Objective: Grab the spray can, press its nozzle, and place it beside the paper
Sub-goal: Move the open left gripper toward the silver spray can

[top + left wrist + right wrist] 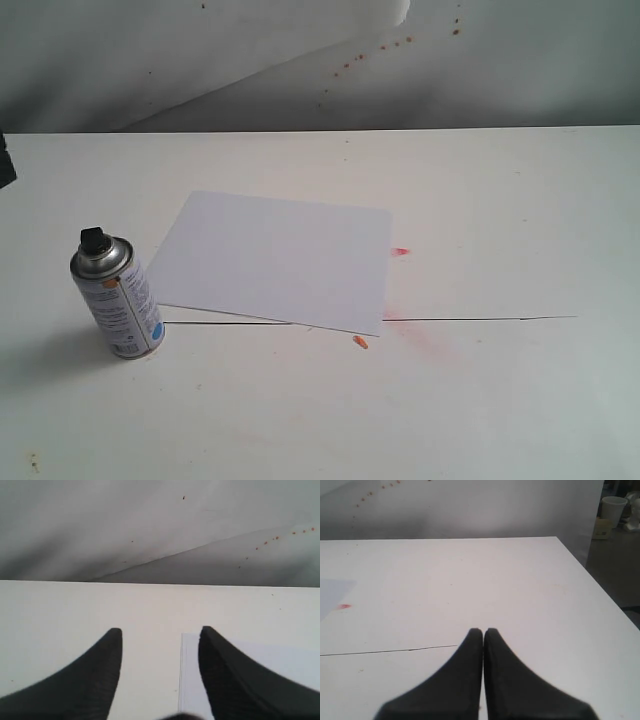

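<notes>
The silver spray can [118, 298] stands upright on the white table, just left of the paper [275, 260]. Its black nozzle [94, 240] sits on the domed top. Only a dark bit of my left gripper shows at the left edge of the exterior view. In the left wrist view my left gripper [160, 632] is open with nothing between its black fingers [102, 672]; the paper's edge [190, 680] lies under it, and the can's black top just shows at the bottom edge of that view. My right gripper [483, 631] is shut and empty over bare table, with a corner of the paper [332, 595] far off to one side.
Orange-red spray marks [400, 252] and a smear [425, 340] lie right of the paper, with a small orange bit [360, 343] at its front corner. A thin dark seam [480, 319] crosses the table. A speckled white backdrop [380, 50] rises behind. The table's edge [592, 575] shows in the right wrist view.
</notes>
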Motion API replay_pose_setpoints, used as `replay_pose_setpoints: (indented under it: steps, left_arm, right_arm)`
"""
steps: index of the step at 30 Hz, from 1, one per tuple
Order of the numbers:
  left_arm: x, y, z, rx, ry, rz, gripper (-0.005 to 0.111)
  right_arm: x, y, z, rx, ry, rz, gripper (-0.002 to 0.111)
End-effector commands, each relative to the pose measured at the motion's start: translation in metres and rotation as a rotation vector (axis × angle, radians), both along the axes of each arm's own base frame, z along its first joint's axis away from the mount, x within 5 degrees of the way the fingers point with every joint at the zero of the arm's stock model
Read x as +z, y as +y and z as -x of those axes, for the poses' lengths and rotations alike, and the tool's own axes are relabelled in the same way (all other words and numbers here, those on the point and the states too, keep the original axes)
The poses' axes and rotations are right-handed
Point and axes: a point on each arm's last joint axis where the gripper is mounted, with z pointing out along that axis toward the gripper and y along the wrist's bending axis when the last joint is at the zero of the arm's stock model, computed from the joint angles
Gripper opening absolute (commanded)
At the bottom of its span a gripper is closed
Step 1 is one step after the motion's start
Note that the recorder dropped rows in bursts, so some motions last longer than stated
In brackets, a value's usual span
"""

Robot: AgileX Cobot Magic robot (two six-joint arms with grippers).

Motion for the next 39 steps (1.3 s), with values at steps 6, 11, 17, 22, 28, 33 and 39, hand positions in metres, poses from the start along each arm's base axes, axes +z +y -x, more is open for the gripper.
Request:
replay_pose_setpoints:
  steps: [6, 11, 17, 22, 28, 33, 39]
  left_arm:
    - [-0.008, 0.0, 0.004, 0.016, 0.121, 0.025, 0.078]
    - [-0.008, 0.0, 0.005, 0.073, 0.164, 0.165, 0.087]
    - [0.01, 0.0, -0.002, 0.068, -0.047, 0.213, 0.087]
    - [0.016, 0.0, -0.003, 0.068, -0.113, 0.231, 0.087]
    - [0.018, 0.0, -0.003, 0.068, -0.131, 0.241, 0.087]
    - [0.014, 0.0, -0.003, 0.067, -0.098, 0.224, 0.087]
    - [-0.009, -0.005, 0.008, -0.069, -0.127, 0.018, 0.087]
  right_arm:
    - [-0.001, 0.0, 0.0, -0.006, -0.003, 0.001, 0.001]
    - [-0.001, 0.0, 0.0, -0.006, -0.003, 0.001, 0.001]
    - [-0.001, 0.0, 0.0, -0.006, -0.003, 0.001, 0.001]
    - [-0.001, 0.0, 0.0, -0.006, -0.003, 0.001, 0.001]
    - [-0.001, 0.0, 0.0, -0.006, -0.003, 0.001, 0.001]
    - [-0.001, 0.0, 0.0, -0.006, -0.003, 0.001, 0.001]
    - [-0.001, 0.0, 0.0, -0.006, -0.003, 0.001, 0.001]
